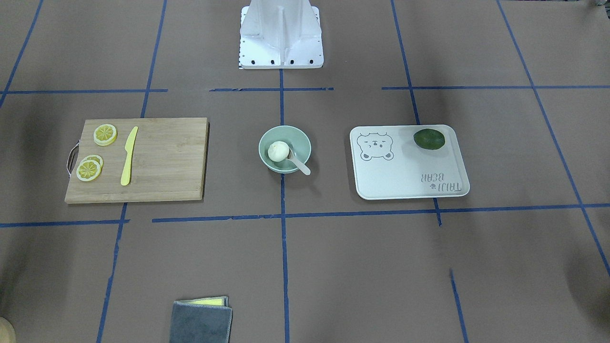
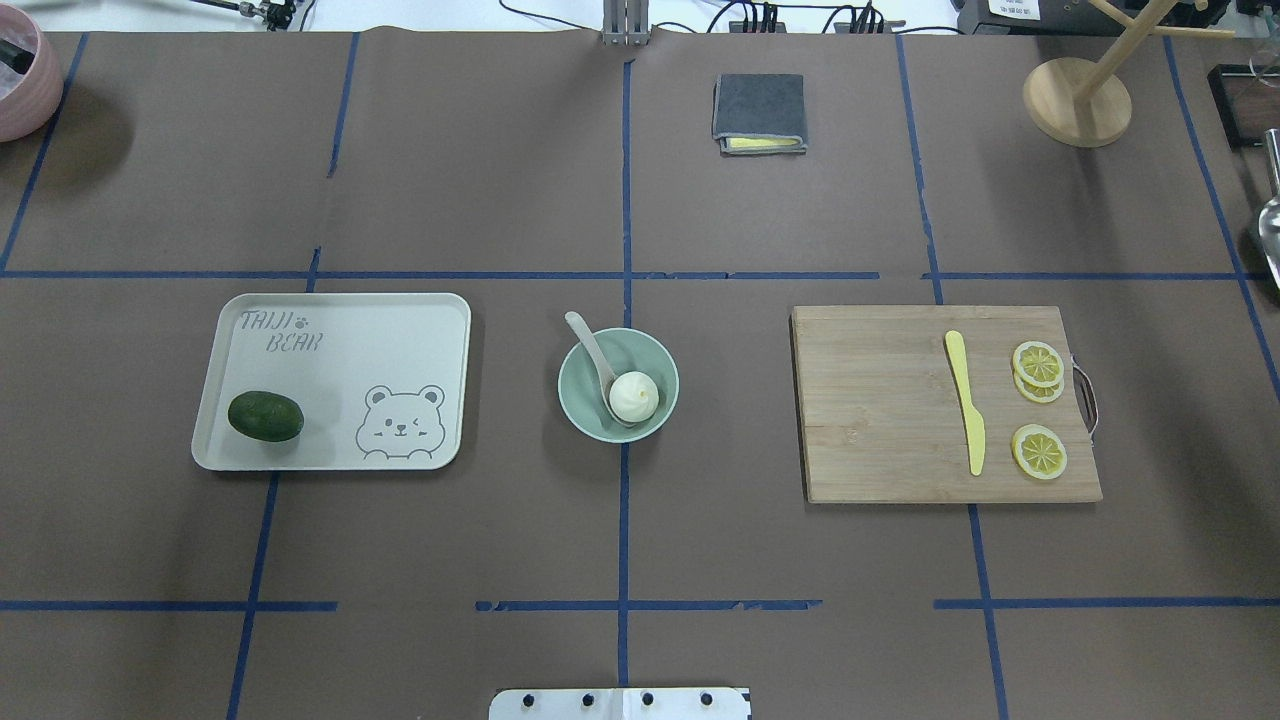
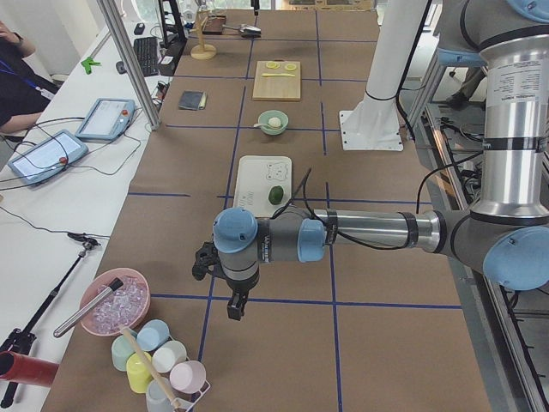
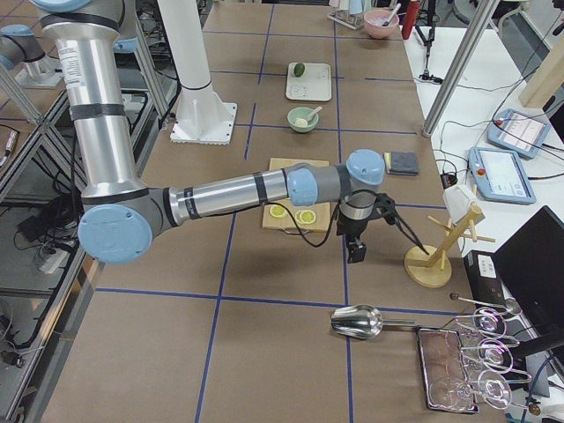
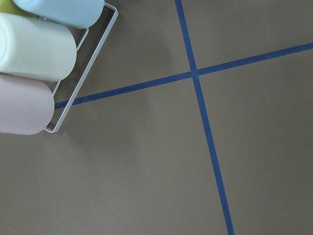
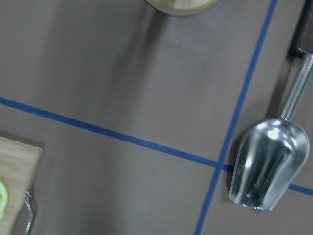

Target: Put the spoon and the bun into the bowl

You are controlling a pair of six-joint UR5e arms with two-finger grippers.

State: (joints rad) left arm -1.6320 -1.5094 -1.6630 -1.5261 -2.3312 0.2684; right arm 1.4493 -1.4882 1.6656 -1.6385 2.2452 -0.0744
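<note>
Bun and spoon both sit in the bowl, and you've got both arms out wide at the table ends.

You'll see the bowl [image 2: 583, 402] mid-table on a blue tape line. The bun [image 2: 634, 396] is inside it, and the spoon [image 2: 590, 350] has its scoop under or beside the bun and its handle leaning out over the rim. The bear-print tray [image 2: 340, 330] with a dark green fruit [image 2: 265, 416] is on the robot's left. The cutting board [image 2: 880, 420] with the yellow knife [image 2: 966, 400] and lemon slices [image 2: 1039, 452] is on its right. The left gripper [image 3: 232, 309] hangs near the cup rack [image 5: 34, 49], and the right gripper [image 4: 356, 254] near the metal scoop [image 6: 266, 166]. You can't tell whether either one's fingers are spread or closed, since only the side views show them.
</note>
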